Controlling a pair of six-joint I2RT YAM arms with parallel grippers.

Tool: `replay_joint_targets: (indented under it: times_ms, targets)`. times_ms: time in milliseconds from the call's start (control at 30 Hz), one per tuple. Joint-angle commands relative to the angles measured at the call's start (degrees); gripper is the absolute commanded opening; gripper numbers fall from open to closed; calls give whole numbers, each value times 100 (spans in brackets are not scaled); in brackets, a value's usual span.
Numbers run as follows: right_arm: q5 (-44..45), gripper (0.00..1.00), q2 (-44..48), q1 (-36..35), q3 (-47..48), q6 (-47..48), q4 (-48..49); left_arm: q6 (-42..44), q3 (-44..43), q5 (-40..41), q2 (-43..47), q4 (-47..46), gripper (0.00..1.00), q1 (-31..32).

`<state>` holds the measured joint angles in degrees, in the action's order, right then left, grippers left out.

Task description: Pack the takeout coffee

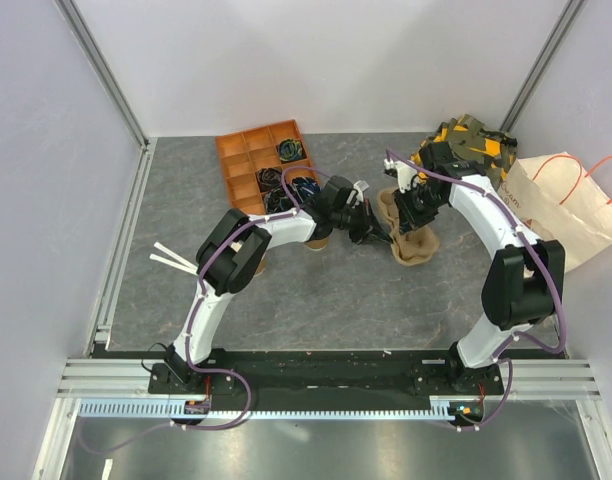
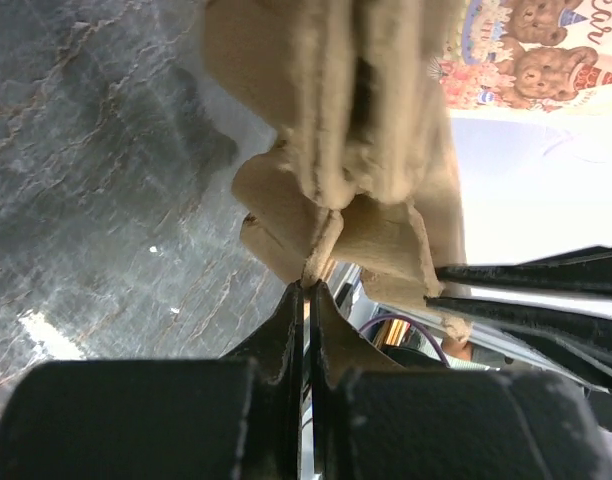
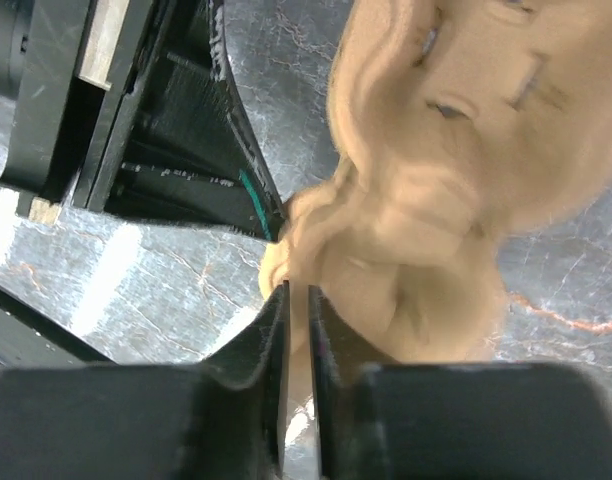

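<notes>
The moulded brown pulp cup carrier (image 1: 414,243) stands tilted on the table between both arms. My left gripper (image 1: 376,232) is shut on a thin edge of the carrier (image 2: 316,150), pinched at my fingertips (image 2: 312,285). My right gripper (image 1: 413,208) is shut on another edge of the carrier (image 3: 436,180), its jaws almost together (image 3: 297,292). The takeout coffee with the black lid does not show clearly. A tan-brown shape (image 1: 314,243) peeks out from under my left forearm, and I cannot tell what it is.
An orange divided tray (image 1: 248,163) with cables sits at the back. A camouflage and orange bundle (image 1: 473,140) lies at the back right. A tan paper bag (image 1: 566,205) with orange handles lies at the right edge. White sticks (image 1: 172,260) lie at the left.
</notes>
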<state>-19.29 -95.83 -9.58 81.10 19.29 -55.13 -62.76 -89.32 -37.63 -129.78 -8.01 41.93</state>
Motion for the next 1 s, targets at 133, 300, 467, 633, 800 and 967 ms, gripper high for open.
replay_joint_targets:
  times_ms: [133,300,467,633,800,967]
  targets:
    - [-57,43,-295,-17,599,84,3,177,20,247,-118,309,2,-62]
    - [-22,47,-498,-35,854,145,46,256,2,247,-118,405,2,-36]
    - [92,45,-761,-122,960,198,248,273,-24,238,-118,414,2,-10]
    - [197,41,-1086,-254,1101,339,380,317,-24,238,-109,423,2,17]
    - [154,40,-1332,-246,1277,365,433,344,-50,238,-118,423,2,17]
    - [153,40,-1552,-246,1251,391,521,352,-86,229,-136,423,2,17]
